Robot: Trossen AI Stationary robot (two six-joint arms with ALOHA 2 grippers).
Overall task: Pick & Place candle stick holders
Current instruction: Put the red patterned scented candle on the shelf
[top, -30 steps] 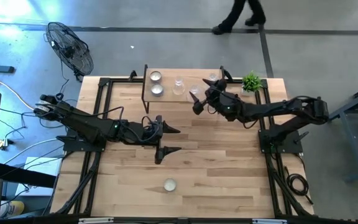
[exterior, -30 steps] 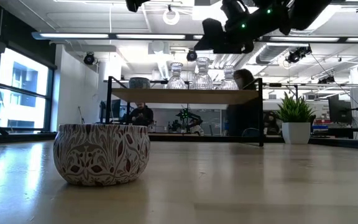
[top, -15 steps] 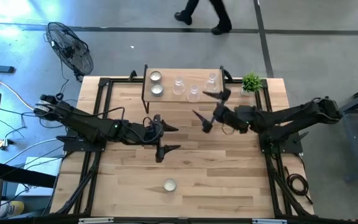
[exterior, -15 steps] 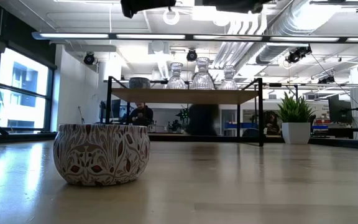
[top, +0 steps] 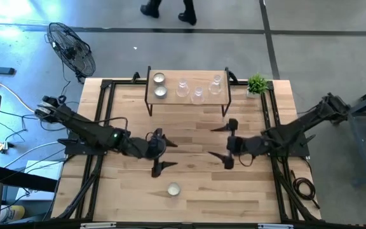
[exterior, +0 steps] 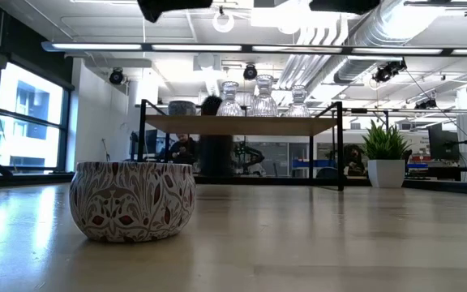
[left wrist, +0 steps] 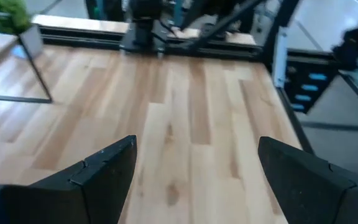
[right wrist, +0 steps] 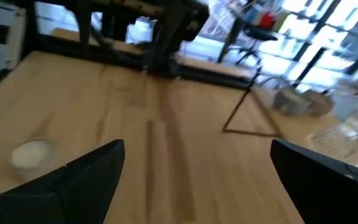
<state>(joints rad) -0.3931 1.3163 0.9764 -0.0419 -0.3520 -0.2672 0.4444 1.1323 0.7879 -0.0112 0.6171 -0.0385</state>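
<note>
Wooden table (top: 189,175): I see my left gripper (top: 160,151) spread empty left of centre, my right gripper (top: 226,142) spread empty right of centre. One patterned round tealight cup (top: 173,189) sits near the front edge; two more (top: 159,85) and three clear glass stemmed holders (top: 197,91) stand on the rear shelf (top: 186,97). Only the low view shows the cup's (exterior: 132,200) leaf print.

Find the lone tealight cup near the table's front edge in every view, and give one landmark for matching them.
High view: the tealight cup sits alone on bare wood, near the front edge, at mid-width.
Low view: it fills the left foreground, showing its patterned side.
Left wrist view: not in it.
Right wrist view: a blurred pale round beside that hand's dark finger.
Shared landmark: the small wooden shelf holding the other holders.
</note>
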